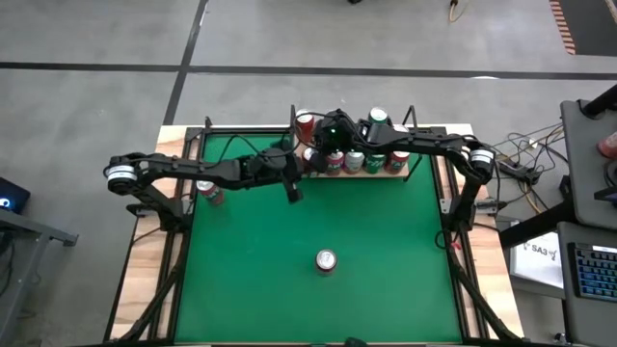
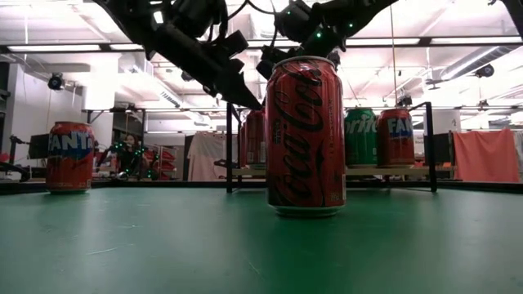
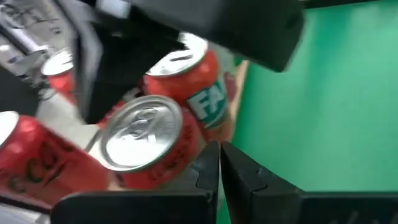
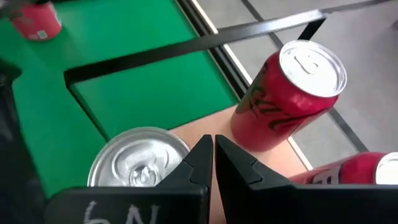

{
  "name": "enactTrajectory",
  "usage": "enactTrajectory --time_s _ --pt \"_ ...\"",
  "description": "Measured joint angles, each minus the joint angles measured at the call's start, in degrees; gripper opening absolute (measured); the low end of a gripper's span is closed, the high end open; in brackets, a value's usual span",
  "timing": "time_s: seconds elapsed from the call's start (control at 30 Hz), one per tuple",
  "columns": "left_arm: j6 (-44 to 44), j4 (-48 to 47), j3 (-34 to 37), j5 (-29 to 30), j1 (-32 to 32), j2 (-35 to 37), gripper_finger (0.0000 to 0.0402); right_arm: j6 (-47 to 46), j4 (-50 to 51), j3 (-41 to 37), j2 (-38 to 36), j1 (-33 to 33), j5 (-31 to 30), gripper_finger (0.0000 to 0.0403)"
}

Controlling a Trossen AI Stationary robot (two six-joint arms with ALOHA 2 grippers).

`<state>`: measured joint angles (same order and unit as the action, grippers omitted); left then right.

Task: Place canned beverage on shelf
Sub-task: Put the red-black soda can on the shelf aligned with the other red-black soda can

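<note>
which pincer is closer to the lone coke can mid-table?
Left. The left pincer hangs in front of the shelf, nearer the can. The right pincer is farther back, over the shelf's cans.

Green felt tabletop (image 1: pixel 386 241); keyboard (image 1: pixel 590 272) beside table, right.

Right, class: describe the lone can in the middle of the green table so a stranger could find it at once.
Start at the green table. The shelf along its far edge carries a row of cans; come toward the near edge, to the open middle. The red Coca-Cola can stands upright there alone, away from the shelf.
</note>
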<state>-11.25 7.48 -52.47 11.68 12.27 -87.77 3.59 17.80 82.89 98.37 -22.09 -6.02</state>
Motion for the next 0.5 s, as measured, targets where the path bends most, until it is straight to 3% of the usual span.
enactTrajectory --time_s 0.5 --pt "1.27 0.09 0.0 7.03 0.2 -0.26 0.0 -1.76 3.95 0.0 -0.15 0.07 0.03 0.0009"
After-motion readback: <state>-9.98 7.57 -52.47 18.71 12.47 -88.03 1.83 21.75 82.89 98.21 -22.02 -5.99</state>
